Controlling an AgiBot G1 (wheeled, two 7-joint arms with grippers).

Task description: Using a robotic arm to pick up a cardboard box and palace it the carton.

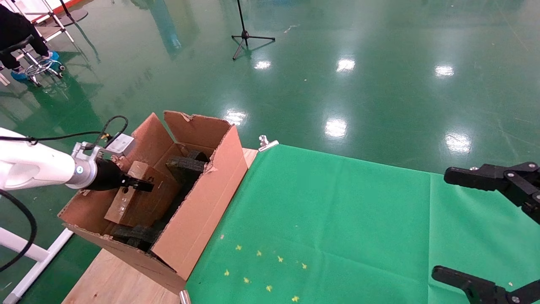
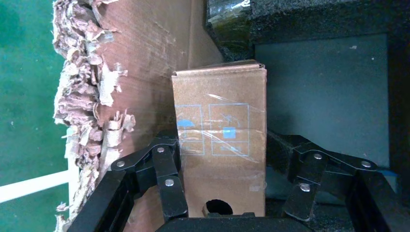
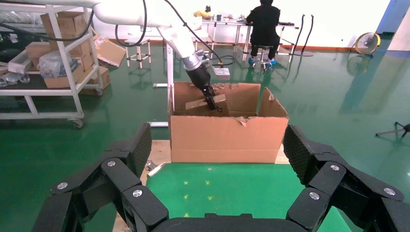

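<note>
The carton (image 1: 202, 202) stands open on the table's left end, with dark grey foam pieces (image 1: 185, 164) inside. The white robotic arm (image 1: 38, 166) reaches into it from the left. My left gripper (image 1: 141, 184) is opening around the cardboard box (image 1: 135, 198), which lies tilted inside the carton. In the left wrist view the fingers (image 2: 167, 169) flank the taped box (image 2: 220, 121), with its round hole (image 2: 217, 208) near the palm and the ragged flap (image 2: 96, 96) beside it. The right wrist view shows the carton (image 3: 227, 140) and the box (image 3: 203, 102) tilted at its rim. My right gripper (image 1: 460, 226) is open and empty at the far right.
A green cloth (image 1: 337, 219) covers the table, bare wood (image 1: 114, 274) shows under the carton, and a metal clip (image 1: 267, 142) holds the cloth's far corner. A tripod stand (image 1: 244, 38) is on the floor beyond. A shelf rack (image 3: 48, 58) and a seated person (image 3: 264, 19) are far behind.
</note>
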